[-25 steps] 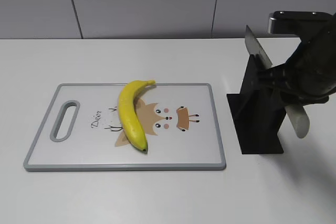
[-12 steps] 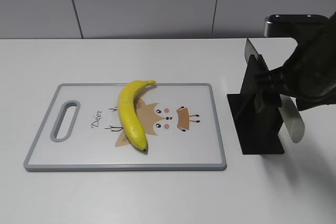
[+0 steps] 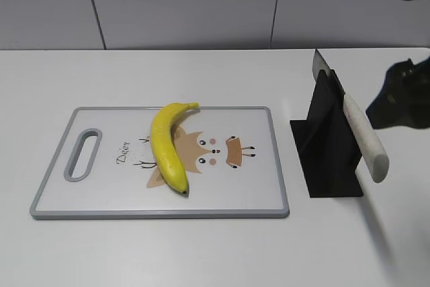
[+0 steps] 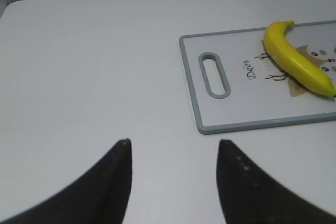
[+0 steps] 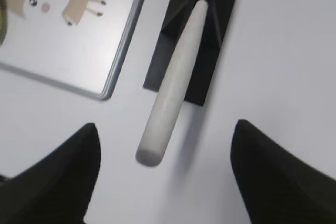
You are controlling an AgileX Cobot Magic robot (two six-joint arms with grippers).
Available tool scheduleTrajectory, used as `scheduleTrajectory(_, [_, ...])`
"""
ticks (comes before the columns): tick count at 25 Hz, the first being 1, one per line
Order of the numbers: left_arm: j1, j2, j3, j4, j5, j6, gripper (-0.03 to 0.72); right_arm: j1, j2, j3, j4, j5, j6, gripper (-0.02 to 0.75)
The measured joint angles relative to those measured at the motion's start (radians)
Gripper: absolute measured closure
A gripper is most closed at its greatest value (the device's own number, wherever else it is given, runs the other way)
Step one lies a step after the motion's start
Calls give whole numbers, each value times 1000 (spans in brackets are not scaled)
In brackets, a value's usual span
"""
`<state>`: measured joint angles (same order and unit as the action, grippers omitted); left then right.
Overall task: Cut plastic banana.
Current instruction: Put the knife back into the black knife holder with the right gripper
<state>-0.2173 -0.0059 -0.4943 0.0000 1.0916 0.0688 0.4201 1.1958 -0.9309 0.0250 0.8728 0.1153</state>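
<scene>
The yellow plastic banana lies whole on the white cutting board with a grey rim; it also shows in the left wrist view. A knife with a pale handle rests in a black stand, blade up at the back; the handle also shows in the right wrist view. My right gripper is open, its fingers wide apart on either side of the handle's end, above it and not touching. My left gripper is open and empty over bare table left of the board.
The board's handle slot is at its left end. The black stand sits just right of the board. A grey panelled wall runs along the back of the white table.
My right gripper has let go of the knife handle and pulled up and away to the right. The knife stays in the stand. Banana and board have not moved.
</scene>
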Motion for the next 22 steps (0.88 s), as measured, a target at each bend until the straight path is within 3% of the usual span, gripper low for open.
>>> scheduleTrajectory(6, [0,0,0,0,0,0,180,0,-203,170,108,25,-197,153])
scheduleTrajectory(13, [0,0,0,0,0,0,183,0,-459,366,134,13,-267,153])
scheduleTrajectory(22, [0,0,0,0,0,0,184,0,-786,406,148,21,-271,153])
